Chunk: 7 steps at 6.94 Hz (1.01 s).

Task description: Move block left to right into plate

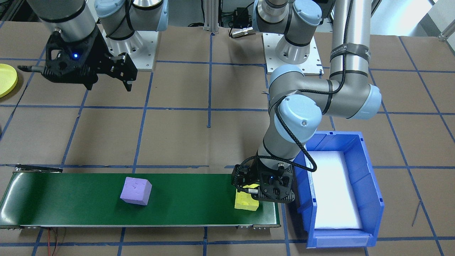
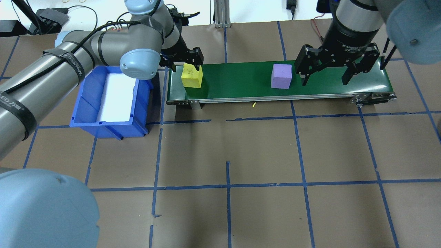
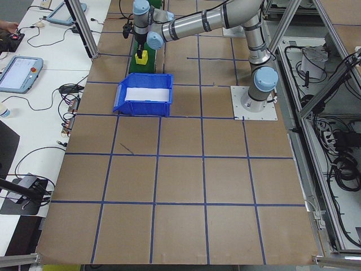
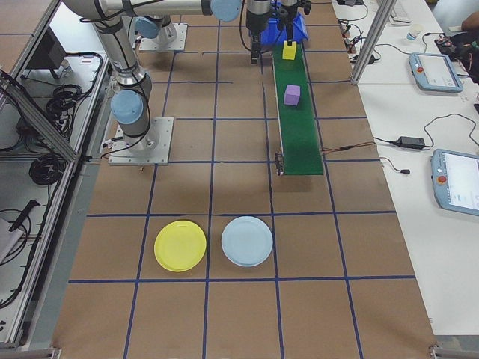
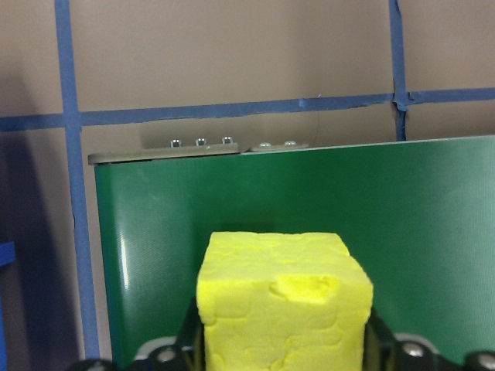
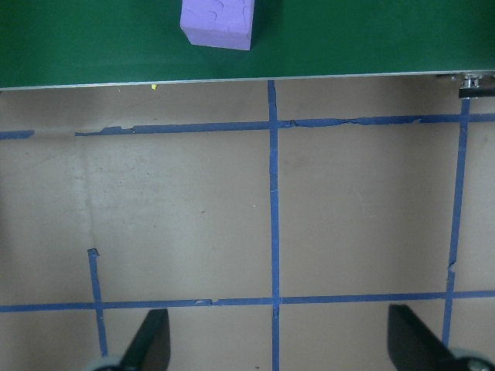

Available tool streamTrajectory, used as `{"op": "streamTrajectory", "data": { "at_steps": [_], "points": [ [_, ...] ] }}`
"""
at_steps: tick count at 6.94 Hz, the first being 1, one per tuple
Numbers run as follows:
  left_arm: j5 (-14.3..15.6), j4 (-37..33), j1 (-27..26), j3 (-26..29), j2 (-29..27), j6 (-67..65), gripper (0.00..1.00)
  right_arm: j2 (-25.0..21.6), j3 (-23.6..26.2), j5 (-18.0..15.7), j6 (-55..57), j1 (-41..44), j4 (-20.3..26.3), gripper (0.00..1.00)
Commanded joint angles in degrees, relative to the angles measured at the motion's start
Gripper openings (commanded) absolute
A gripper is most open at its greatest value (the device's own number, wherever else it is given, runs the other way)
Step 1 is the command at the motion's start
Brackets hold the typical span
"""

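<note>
The left claw (image 2: 187,65) is open around the yellow block (image 2: 192,76), which sits on the green belt (image 2: 241,82) at its end nearest the blue bin (image 2: 110,96). The purple block (image 2: 281,76) rests further along the belt, at 3 o'clock from the yellow one in the overhead view. The right claw (image 2: 332,70) hangs spread wide, holding nothing (above bare paper). The yellow plate (image 4: 179,245) lies well apart, beside a pale blue plate (image 4: 247,241).
</note>
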Motion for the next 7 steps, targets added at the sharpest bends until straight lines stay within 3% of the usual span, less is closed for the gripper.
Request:
{"op": "streamTrajectory", "data": {
  "at_steps": [1,2,3,4,7],
  "points": [
    [3.3,-6.8,0.9,0.0,6.7,1.3,1.0,4.3,2.4,0.4,0.2,0.0,-5.2,1.0],
    [7.2,-10.4,1.9,-0.5,9.1,3.7,1.0,5.2,5.9,0.4,0.0,0.0,-11.3,1.0],
    [8.5,-16.0,4.2,-0.7,11.9,5.3,1.0,5.9,8.8,0.0,0.0,0.0,-17.2,1.0],
    [8.5,-21.3,6.1,-1.6,15.5,5.4,1.0,6.9,9.5,-0.1,0.2,0.0,-19.8,1.0],
    [8.8,-24.3,8.1,-6.9,23.6,5.7,1.0,10.5,6.1,0.5,-0.2,-4.5,-23.2,1.0]
  ]
}}
